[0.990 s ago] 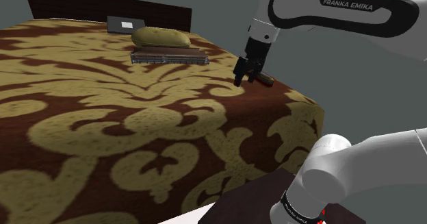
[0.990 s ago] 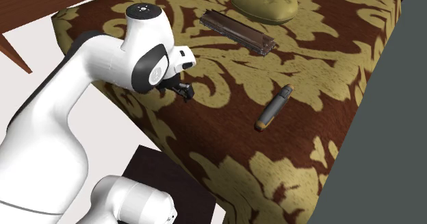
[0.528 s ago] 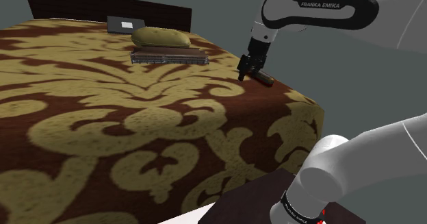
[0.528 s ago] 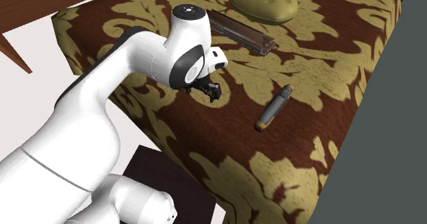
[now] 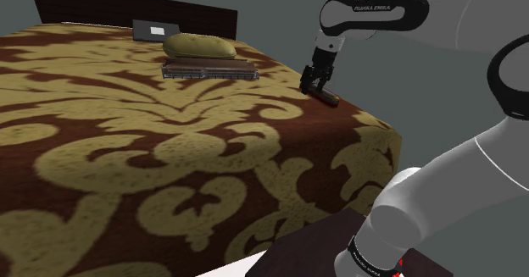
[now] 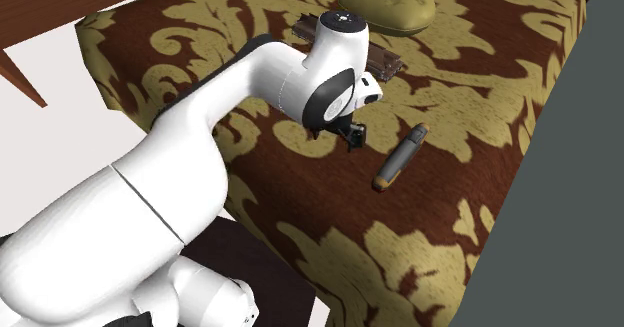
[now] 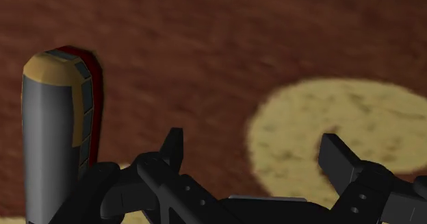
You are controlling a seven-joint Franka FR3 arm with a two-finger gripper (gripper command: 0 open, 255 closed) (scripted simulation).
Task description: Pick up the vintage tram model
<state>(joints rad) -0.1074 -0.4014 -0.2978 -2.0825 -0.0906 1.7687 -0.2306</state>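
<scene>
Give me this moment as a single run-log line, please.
phase: pre-grasp | gripper: open, empty, beside tram model | tram model: lying on bed, not held

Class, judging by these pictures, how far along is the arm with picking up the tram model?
Done: the black two-finger gripper hangs close beside the long grey tram model with a tan end. In hand: lining up; the open fingers stand to one side of the tram, not around it. Left: centre, lower, close, lift; it lies on the brown-and-gold patterned bed.
</scene>
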